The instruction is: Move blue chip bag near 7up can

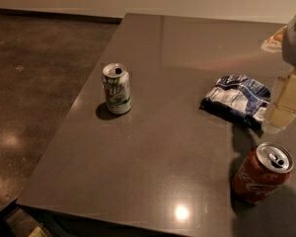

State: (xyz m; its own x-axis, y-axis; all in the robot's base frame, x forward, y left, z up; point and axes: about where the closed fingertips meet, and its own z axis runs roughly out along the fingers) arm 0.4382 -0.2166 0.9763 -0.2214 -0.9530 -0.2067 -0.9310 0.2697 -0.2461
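The blue chip bag (235,100), dark blue and white and wrinkled, lies flat on the grey table (163,147) at the right of the middle. The 7up can (117,89), white and green with an opened silver top, stands upright well to the left of the bag, near the table's left edge. My gripper (285,105) comes in from the right edge of the view, pale yellow below a grey body, and is raised at the bag's right end, well clear of it.
A red Coca-Cola can (261,173) stands upright at the front right, just below the gripper. My gripper's other finger, orange-yellow, shows at the far right back, partly behind the arm. The table's left and front edges drop to a dark floor (34,83).
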